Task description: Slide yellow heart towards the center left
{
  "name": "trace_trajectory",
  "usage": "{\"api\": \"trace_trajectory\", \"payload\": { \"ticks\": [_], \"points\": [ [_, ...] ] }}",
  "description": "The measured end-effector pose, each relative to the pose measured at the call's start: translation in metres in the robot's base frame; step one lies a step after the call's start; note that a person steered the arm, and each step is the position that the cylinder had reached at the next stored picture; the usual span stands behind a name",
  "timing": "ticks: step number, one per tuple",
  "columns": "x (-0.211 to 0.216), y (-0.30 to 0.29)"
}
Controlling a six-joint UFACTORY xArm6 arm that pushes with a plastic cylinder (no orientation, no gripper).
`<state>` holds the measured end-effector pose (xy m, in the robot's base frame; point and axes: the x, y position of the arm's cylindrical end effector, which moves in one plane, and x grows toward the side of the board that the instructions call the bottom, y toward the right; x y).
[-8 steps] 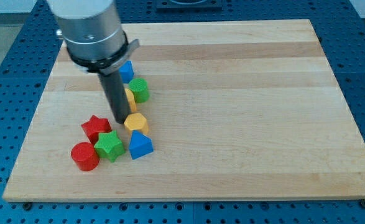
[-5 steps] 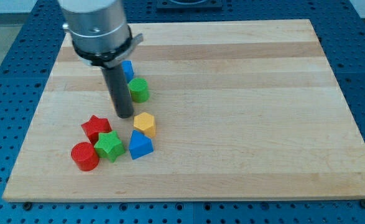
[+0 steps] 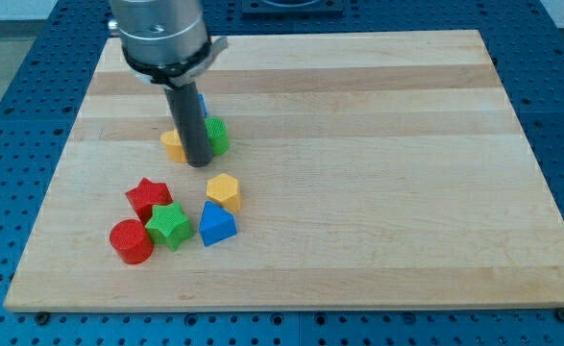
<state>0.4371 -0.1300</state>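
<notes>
yellow heart (image 3: 173,145) pokes out left of my tip (image 3: 199,162); no claw, only a smooth dark rod.

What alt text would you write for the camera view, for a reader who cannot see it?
My tip sits between a yellow block on the view's left and a green block on its right, on a wooden board. Below lie a yellow hexagon, blue block, red star, green star and red cylinder.

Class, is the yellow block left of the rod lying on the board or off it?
On the board: the yellow block rests on the wooden board, beside my tip.
</notes>
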Motion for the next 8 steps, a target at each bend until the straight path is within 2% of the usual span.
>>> {"api": "trace_trajectory", "payload": {
  "ticks": [3, 6, 8],
  "points": [
    [-0.044, -0.031],
    [-0.068, -0.054],
    [-0.083, 0.003]
  ]
}}
